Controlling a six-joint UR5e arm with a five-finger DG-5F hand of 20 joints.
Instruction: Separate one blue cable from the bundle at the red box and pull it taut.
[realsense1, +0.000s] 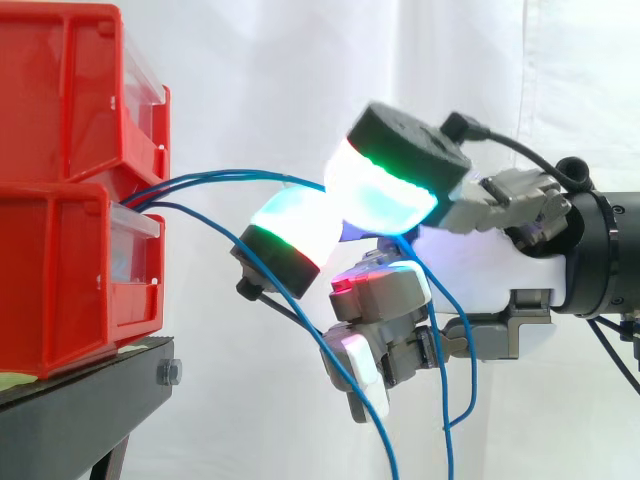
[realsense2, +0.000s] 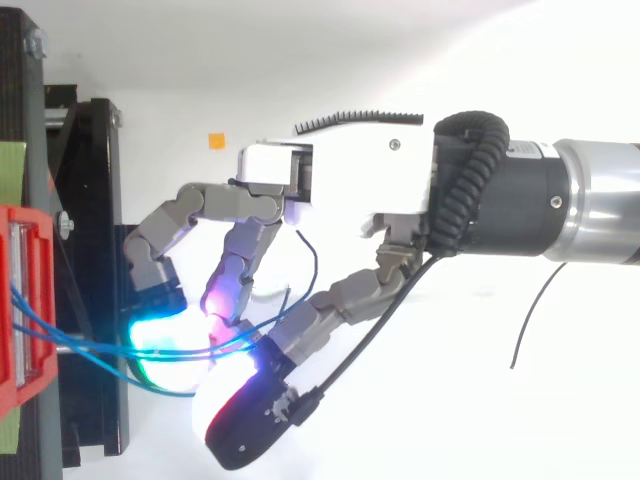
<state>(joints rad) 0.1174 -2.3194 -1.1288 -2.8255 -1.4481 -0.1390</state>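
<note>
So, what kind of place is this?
Probably a robot test bench in a lab: stacked red bins on a black stand, a white curtain behind, and a robot hand pinching blue cables.

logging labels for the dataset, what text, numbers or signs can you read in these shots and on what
No text is legible anywhere.
On the robot's wrist, a pale label: print too small to read.
On the white surface, an orange sticker: looks blank.
On the red bins and their clear front panels: no readable label.
On the hand and the blue cable it pinches: no markings.
</note>
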